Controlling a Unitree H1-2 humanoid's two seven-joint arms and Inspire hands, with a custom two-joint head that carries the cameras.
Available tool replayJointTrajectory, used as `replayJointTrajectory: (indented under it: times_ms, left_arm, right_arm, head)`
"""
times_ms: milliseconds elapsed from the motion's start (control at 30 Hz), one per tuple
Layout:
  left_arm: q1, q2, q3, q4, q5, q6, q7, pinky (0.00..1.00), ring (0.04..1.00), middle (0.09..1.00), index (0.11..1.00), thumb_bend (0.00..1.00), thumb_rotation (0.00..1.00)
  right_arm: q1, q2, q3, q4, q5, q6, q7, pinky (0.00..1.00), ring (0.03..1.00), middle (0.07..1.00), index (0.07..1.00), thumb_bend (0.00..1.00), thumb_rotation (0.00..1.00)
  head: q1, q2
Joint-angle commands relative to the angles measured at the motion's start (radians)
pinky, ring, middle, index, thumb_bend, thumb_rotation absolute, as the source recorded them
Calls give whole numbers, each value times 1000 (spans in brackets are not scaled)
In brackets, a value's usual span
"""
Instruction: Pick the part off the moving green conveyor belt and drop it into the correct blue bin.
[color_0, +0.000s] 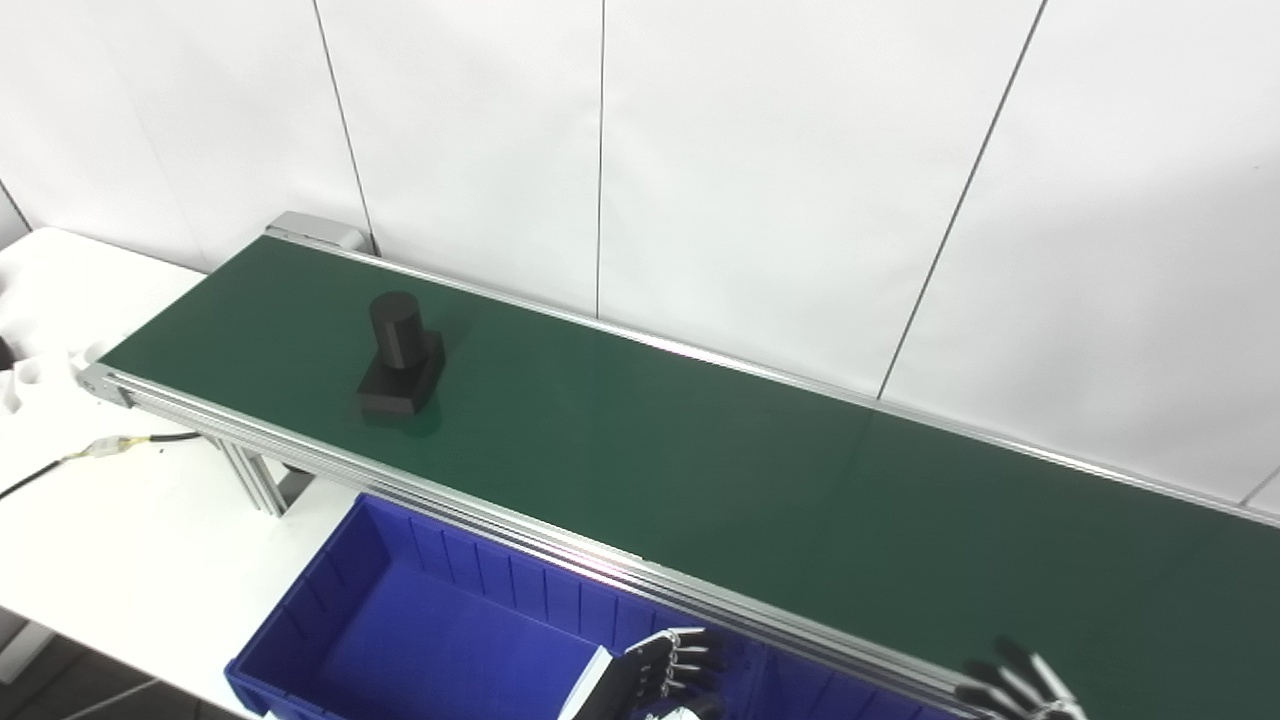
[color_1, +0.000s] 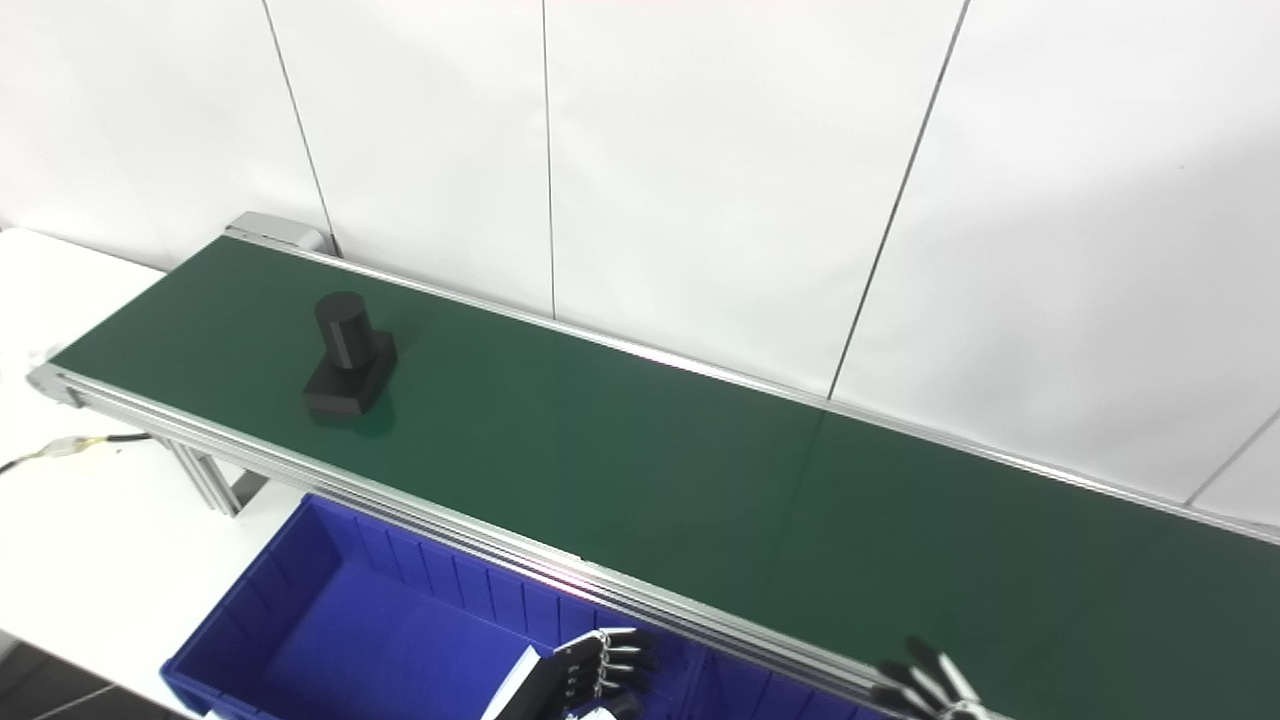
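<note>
Down at the very bottom, closest to the robot, the left robot hand (color_0: 665, 668) hangs just over the blue bin (color_0: 330, 610). Its fingers are bent in a little and there is nothing in them, but only part of it shows, so I cannot tell for sure how wide it is. The right robot hand (color_0: 1020, 685) peeks in at the bottom right, by the near edge of the belt. Its fingers (color_0: 1040, 672) are spread apart and it holds nothing. The blue bin sits on the white tabletop (color_0: 120, 540), right below the silver rail (color_0: 500, 515) of the belt, and the part of the bin we can see has nothing in it. Past the rail comes the long green conveyor belt (color_0: 700, 460). Far up the belt, near its left end, stands the part (color_0: 400, 355). It is black, with a round post standing up on a flat square block. It is well apart from both hands. A thin cable (color_0: 110, 447) lies on the tabletop on the left. So the job is just at its start: both hands wait and the part is not picked up yet. I think the next move is to let the part ride closer, then reach out over the rail, close the fingers around the round post, and lift it. The belt moves, so the hand must aim a bit ahead of the part.
</note>
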Motion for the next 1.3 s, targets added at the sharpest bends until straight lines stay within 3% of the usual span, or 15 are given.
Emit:
replayJointTrajectory:
  times_ms: [0, 267, 700, 1267]
  left_arm:
    - [-11, 1, -3, -35, -2, -40, 1, 598, 664, 715, 757, 755, 669]
    - [-15, 3, -4, -29, 1, -40, 4, 600, 664, 716, 759, 733, 660]
    - [-17, 1, -2, -26, 1, -40, 6, 597, 665, 718, 758, 732, 667]
    - [-26, 7, 0, -11, 0, -40, 4, 600, 669, 723, 761, 716, 671]
  right_arm:
    - [-5, 1, -14, -84, 3, 8, 12, 580, 698, 766, 857, 348, 425]
    - [-19, -10, -41, -196, 13, 92, 57, 561, 667, 742, 803, 406, 460]
    - [-114, -19, -59, -207, -23, 197, 109, 536, 652, 731, 756, 418, 470]
    - [-224, -19, -69, -97, -9, 213, 120, 610, 705, 753, 797, 458, 522]
  head:
    - [-2, 0]
    - [-6, -5]
    - [-6, -8]
    - [-30, -11]
